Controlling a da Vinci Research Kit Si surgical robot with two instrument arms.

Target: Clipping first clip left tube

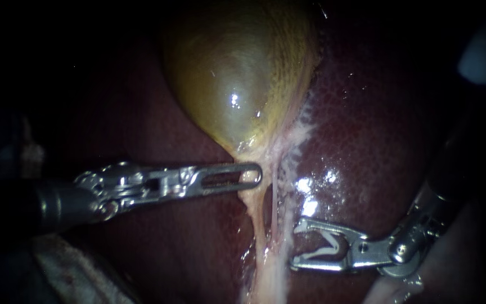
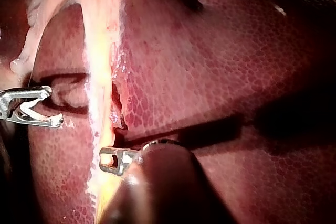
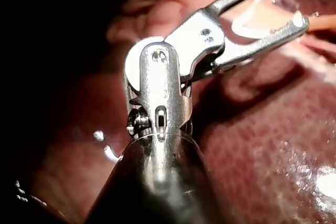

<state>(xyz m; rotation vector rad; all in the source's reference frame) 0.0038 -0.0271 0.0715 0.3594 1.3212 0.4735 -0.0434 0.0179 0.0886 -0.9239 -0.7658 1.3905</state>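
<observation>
The yellow-green gallbladder [image 1: 237, 73] narrows to a neck, and two pale tubes run down from it: the left tube [image 1: 256, 225] and the right tube [image 1: 277, 208], with a dark gap between them. My left instrument [image 1: 252, 175] lies level, its slotted jaws shut on the gallbladder's neck; its tip [image 2: 108, 161] meets the pale strand [image 2: 100, 77]. My right instrument [image 1: 296, 245] stands just right of the tubes. Its jaws are spread wide around a white clip [image 1: 324, 245] and are not around either tube. The right wrist view shows those jaws [image 3: 283, 1] and the clip [image 3: 252, 27] close up.
Dark red liver [image 1: 367, 112] surrounds the gallbladder and lies under both instruments, with wet glints beside the right tube. Pale frayed tissue [image 1: 302, 132] edges the gallbladder's right side. A pale cloth-like mass [image 1: 57, 264] sits under the left shaft.
</observation>
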